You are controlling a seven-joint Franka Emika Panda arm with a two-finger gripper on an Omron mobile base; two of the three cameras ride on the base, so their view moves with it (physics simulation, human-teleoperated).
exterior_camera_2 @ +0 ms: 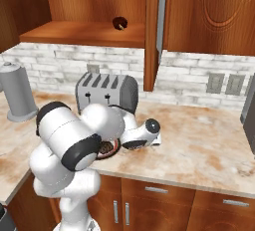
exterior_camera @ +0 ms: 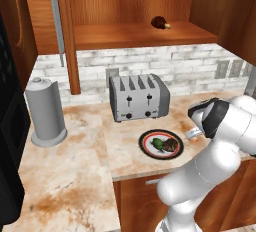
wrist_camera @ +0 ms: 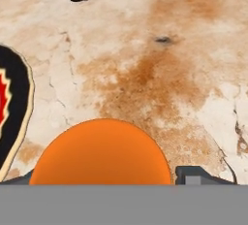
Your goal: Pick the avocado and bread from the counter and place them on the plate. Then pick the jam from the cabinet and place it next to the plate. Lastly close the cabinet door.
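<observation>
1. Left base view: the bench [exterior_camera: 75, 176] is a beige marble-look worktop with rusty brown stains, running in an L around a corner over reddish wooden base cabinets.
2. A whitish brick backsplash runs behind it, with wall outlets at the right.
3. A silver four-slot toaster [exterior_camera: 138, 96] stands at the back, and a grey cylindrical canister [exterior_camera: 46, 111] stands well to its left.
4. The plate [exterior_camera: 161, 143], black-rimmed, lies on the bench in front of the toaster; the avocado [exterior_camera: 158, 143] and the bread [exterior_camera: 171, 144] lie on it side by side.
5. The cabinet [exterior_camera: 135, 6] above stands open, its door [exterior_camera: 60, 21] swung out at the left with a long silver handle.
6. On its shelf sits a dark brown round thing with a tan tip [exterior_camera: 160, 23].
7. Hand view: the jam [wrist_camera: 100, 152], seen as an orange round top, is between the fingers above the stained bench just beside the plate's black rim at the left edge.
8. The gripper [wrist_camera: 104, 176] is low over the jam, one finger tip [wrist_camera: 196, 175] at its right side; whether the fingers press the jar or stand apart from it I cannot tell.
9. Right base view: the hand reaches down to the bench just right of the plate, in front of the toaster.
</observation>
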